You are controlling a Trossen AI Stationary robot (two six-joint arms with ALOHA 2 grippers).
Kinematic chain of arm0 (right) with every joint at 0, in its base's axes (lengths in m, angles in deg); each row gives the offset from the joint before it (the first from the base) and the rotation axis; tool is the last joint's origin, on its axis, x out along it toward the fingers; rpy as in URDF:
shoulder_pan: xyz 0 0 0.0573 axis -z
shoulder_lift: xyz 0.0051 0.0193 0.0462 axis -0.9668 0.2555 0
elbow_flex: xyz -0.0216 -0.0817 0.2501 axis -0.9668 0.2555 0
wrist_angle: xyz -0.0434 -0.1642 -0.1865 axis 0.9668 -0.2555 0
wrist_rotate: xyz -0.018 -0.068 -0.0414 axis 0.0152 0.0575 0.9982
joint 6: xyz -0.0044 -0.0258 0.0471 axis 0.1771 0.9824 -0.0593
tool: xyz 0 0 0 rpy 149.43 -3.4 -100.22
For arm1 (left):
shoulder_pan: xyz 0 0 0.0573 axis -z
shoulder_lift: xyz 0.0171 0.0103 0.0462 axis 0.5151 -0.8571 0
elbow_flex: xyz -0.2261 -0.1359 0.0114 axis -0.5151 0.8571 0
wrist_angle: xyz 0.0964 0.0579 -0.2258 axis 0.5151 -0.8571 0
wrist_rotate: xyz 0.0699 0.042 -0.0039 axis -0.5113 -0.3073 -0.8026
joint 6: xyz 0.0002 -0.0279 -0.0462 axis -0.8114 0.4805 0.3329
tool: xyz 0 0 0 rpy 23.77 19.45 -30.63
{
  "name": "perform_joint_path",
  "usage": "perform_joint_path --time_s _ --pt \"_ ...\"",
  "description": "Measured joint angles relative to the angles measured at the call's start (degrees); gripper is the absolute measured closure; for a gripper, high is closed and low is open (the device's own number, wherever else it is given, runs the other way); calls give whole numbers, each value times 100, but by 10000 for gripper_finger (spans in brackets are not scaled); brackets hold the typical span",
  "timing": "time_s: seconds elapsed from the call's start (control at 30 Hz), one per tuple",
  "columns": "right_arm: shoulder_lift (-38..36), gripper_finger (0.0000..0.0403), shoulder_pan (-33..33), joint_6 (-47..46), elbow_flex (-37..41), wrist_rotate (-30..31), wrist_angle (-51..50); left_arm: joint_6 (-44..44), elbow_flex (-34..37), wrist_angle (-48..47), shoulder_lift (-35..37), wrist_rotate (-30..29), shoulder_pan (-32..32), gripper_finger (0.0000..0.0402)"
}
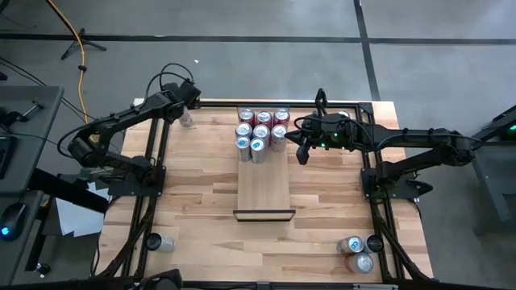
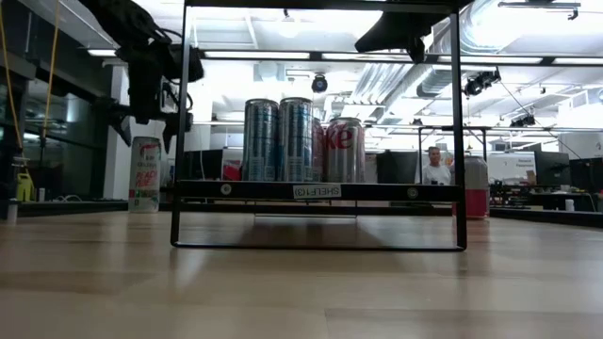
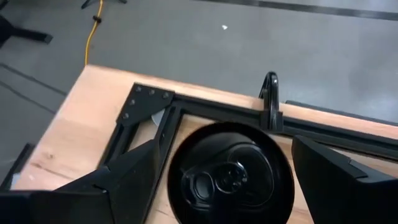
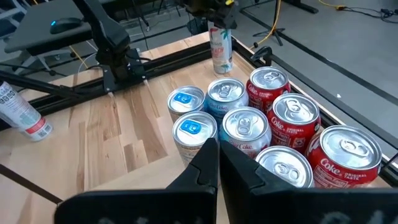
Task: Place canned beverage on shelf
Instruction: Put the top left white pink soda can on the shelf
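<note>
White slim can [image 2: 145, 174] stands upright between the left gripper's [image 1: 186, 113] spread fingers; right gripper [image 4: 214, 163] is pressed together.

cans [image 2: 294, 139] clustered on raised shelf [image 2: 318, 191], lone can [image 2: 145, 174] beneath left arm

Red cans [image 4: 292, 118] in the cluster carry "Coke" in white script with "ORIGINAL TASTE" beneath it, readable in the right wrist view. The silver cans [image 4: 245, 132] beside them show part of the same script in red. From the low view, a silver can [image 2: 345, 149] shows the letters "ke". A white label [image 2: 316, 191] on the dark front edge of the shelf [image 2: 236, 190] reads "SHELF". Print on the tall white can [image 2: 145, 174] is too small to read.
</note>
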Motion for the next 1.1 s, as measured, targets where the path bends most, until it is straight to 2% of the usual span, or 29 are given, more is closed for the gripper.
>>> perform_joint_path --time_s 0.37,0.47,0.63,0.77,0.9,1.1 --pt "0 402 0 -15 0 -2 -185 272 2 2 -344 342 -2 100" --pt "0 402 0 -15 0 -2 -201 272 2 3 -348 368 -7 126" --pt "0 402 0 -15 0 -2 -203 268 0 -18 -330 371 -7 205" --pt "0 402 0 -17 0 -2 -203 93 0 -18 -287 442 -6 209" --pt "0 402 0 -72 0 -7 -203 -288 17 136 -48 902 9 209" --pt "0 402 0 -222 0 -8 -203 -1414 15 639 865 1334 186 209"
